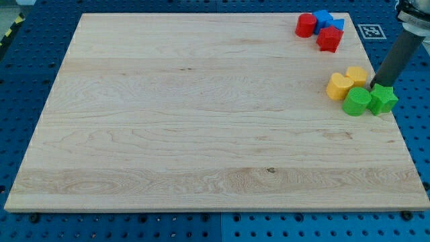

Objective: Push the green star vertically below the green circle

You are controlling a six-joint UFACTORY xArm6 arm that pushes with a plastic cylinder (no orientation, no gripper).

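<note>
Camera view shows, near the board's [201,134] right edge, the green star [383,99] touching the green circle [357,101] on its left. My tip [373,85], a bare rod with no jaws to open or close, rests just behind the star. Light and rigid, it should slide easily; push its far face. Beyond sit two yellow blocks [347,81], then red and blue blocks [321,27] at the far right corner.

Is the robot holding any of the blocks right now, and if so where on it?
Nothing is held. My tip sits just behind the green star, right of the yellow blocks.
</note>
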